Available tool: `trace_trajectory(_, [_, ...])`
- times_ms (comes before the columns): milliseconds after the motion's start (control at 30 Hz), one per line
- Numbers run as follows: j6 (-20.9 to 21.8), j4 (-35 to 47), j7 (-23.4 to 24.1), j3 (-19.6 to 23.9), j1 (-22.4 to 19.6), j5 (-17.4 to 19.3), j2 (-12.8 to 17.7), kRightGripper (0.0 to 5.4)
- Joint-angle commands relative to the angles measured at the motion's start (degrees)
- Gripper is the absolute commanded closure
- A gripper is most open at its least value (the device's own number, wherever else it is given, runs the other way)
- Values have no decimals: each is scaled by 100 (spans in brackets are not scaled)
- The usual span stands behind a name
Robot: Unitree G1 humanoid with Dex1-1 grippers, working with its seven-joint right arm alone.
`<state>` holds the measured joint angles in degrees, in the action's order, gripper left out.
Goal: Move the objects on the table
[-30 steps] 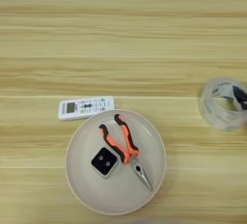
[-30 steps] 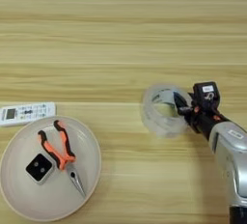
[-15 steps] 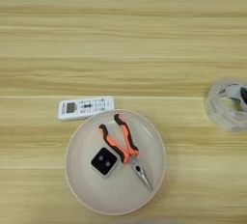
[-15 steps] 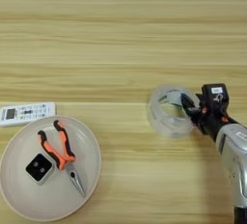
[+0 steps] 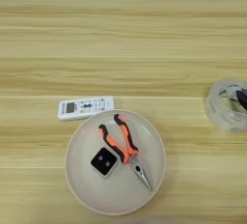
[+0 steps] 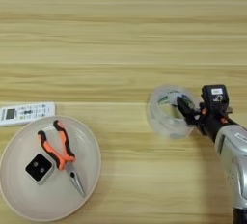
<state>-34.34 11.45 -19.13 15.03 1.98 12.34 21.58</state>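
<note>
All I get from here is the table (image 5: pixel 120 35): light wood grain, filling both views edge to edge. Plank lines run straight across it, paler and darker bands alternating. The light falls soft and even, with only faint shadows. No walls or floor.

The far half of the table (image 5: pixel 120 30) lies open across its whole width. Nearer, the round cream plate (image 5: pixel 79 189) with the small white remote (image 5: pixel 86 107) just beside its far rim blocks the left, the clear tape roll (image 6: pixel 166 112) the right, with a bare lane between them.
</note>
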Motion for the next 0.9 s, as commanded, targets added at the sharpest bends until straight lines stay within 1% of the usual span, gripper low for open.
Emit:
trace_trajectory(33, [18,151,46,-116,-116,-13,27,137])
trace_trajectory(300, [17,309,68,-68,-203,6,68,59])
trace_trajectory(333, [11,332,65,-55,-211,11,74,41])
trace_trajectory(467, [-31,481,77,-19,-220,24,90,6])
trace_trajectory(900, [-162,888,107,81,-268,67,133,3])
